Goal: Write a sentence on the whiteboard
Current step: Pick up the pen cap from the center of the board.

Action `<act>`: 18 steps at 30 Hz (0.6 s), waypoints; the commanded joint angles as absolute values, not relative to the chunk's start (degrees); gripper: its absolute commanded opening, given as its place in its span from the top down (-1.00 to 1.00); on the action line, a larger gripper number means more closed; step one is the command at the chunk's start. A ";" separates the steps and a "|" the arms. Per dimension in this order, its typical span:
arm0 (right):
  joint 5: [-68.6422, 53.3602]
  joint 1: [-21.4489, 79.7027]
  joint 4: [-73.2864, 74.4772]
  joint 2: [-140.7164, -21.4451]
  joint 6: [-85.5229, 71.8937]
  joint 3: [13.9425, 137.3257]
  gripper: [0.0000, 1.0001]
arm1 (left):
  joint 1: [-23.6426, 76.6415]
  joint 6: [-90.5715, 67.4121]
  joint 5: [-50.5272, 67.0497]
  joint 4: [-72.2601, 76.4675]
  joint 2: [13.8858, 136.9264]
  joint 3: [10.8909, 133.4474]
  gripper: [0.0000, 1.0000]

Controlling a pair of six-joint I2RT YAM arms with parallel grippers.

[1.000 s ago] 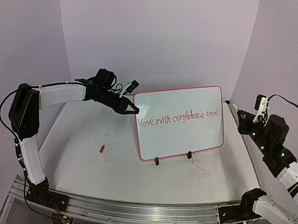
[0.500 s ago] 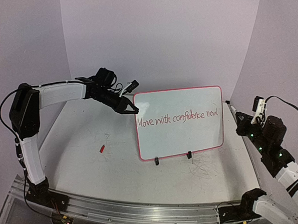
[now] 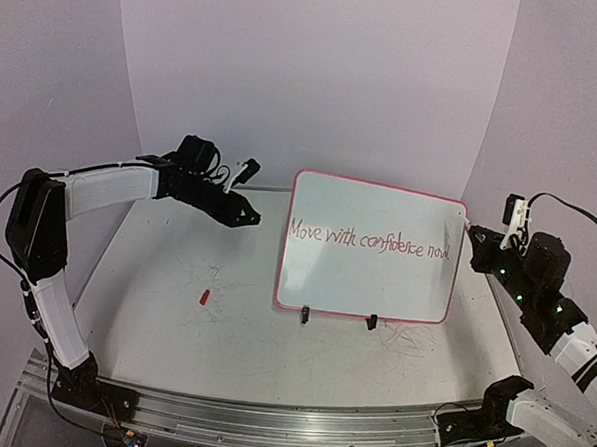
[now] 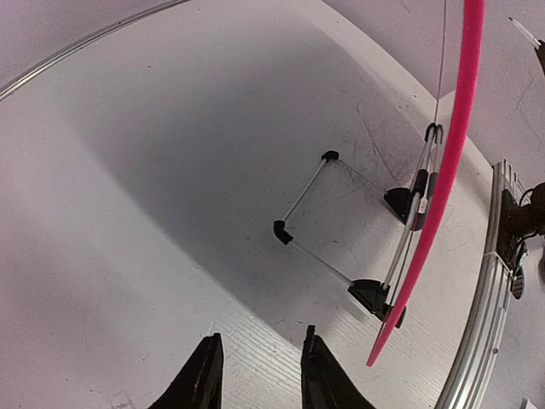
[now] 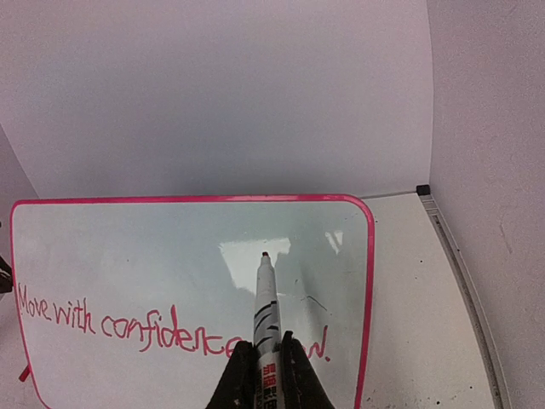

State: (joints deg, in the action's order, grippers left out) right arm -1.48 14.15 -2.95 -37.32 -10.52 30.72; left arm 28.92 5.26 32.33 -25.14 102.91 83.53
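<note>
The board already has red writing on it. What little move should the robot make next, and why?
Probably draw the right gripper, shut on the marker, back from the whiteboard. The sentence reads "Move with confidence now." and ends in a full stop, so writing looks finished, and the left gripper hangs open beside the board, holding nothing.

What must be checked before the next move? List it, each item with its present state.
1. Sentence complete, with a full stop: ok.
2. Whiteboard standing upright: ok.
3. Marker gripped in the right hand: ok.
4. Marker's tip off the whiteboard: cannot tell.
5. Left hand empty and apart from the whiteboard: ok.
6. Marker capped: not ok, its tip is bare.
</note>
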 commanded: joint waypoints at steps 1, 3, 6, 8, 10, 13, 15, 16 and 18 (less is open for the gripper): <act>-2.35 13.96 -5.27 -37.46 -10.13 30.75 1.00 | 28.75 4.43 30.50 -22.85 98.16 82.18 0.27; -2.45 13.96 -5.27 -37.45 -10.15 30.72 1.00 | 28.75 4.22 30.48 -22.30 97.24 81.02 0.21; -2.97 13.96 -5.36 -37.74 -10.11 30.83 1.00 | 28.74 3.18 31.03 -20.62 95.66 78.36 0.12; -3.54 13.95 -5.36 -38.24 -10.03 30.98 1.00 | 28.76 2.04 31.26 -18.41 94.26 76.08 0.08; -4.44 13.97 -5.36 -38.72 -9.88 31.25 1.00 | 28.74 -0.48 30.15 -15.87 91.91 72.44 0.01; -6.29 13.94 -5.38 -39.44 -9.65 31.58 1.00 | 28.68 -5.06 24.59 -13.14 88.09 66.75 -0.47; -8.38 13.93 -5.69 -39.80 -9.38 31.70 1.00 | 28.49 -8.15 20.78 -12.95 86.15 63.30 -0.53; -9.75 13.95 -6.00 -39.91 -9.26 31.66 1.00 | 28.38 -9.71 19.55 -12.91 85.19 61.64 -0.53; -12.16 13.97 -6.68 -39.58 -9.10 31.70 1.00 | 28.14 -12.75 18.57 -13.08 83.41 58.29 -0.54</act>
